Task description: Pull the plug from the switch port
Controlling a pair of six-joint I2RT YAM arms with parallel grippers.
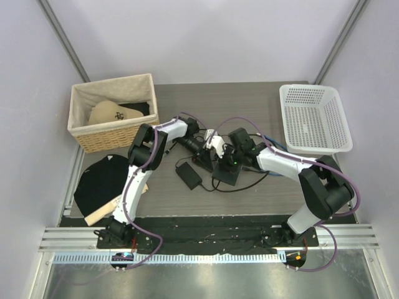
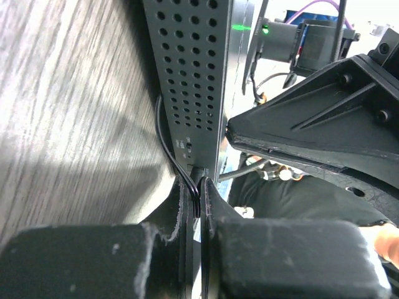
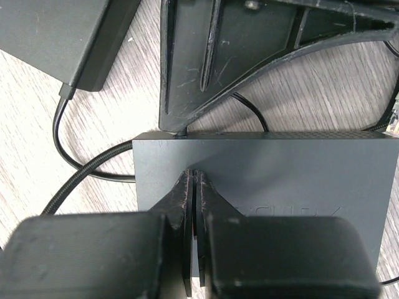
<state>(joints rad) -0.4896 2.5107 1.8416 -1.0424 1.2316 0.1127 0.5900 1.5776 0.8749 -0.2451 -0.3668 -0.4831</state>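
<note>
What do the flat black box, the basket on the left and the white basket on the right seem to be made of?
The flat black box: probably painted metal or hard plastic, matte, with punched round vent holes along its side. The left basket: woven tan wicker with a pale cloth liner. The white basket: moulded plastic, judging by its regular grid of openings.

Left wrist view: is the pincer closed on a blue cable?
No, the left pincer pinches a thin black cord beside the perforated switch box.

Matt black switch box (image 3: 268,168) on wood-grain table (image 3: 324,93).
</note>
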